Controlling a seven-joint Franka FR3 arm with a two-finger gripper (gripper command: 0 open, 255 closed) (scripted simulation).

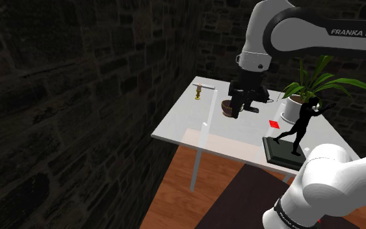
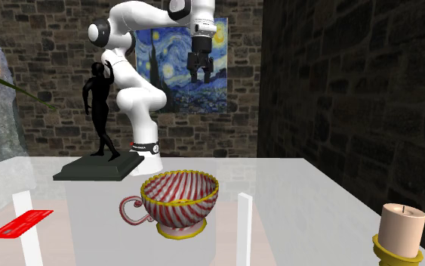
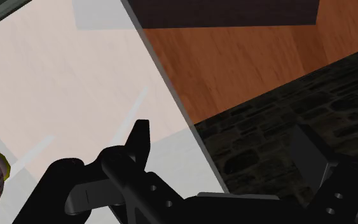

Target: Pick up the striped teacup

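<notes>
gripper: black two-finger gripper [image 2: 201, 77], fingers stood apart, nothing between them
offset: hung high and well off to the robot's side of the striped teacup [image 2: 180, 198], not centred on it. In the wrist view the cup's rim sat outside one finger, not in the gap
teacup: upright on the white table [image 2: 301, 189], red-and-white stripes, yellow rim
handle: stuck out of the teacup toward the red card [image 2: 20, 223]
next move (judged): needed a sideways shift over the teacup before descending
others: candle [image 2: 401, 230] on the teacup's side opposite the card; black figurine [image 2: 101, 113] well apart from the teacup
</notes>
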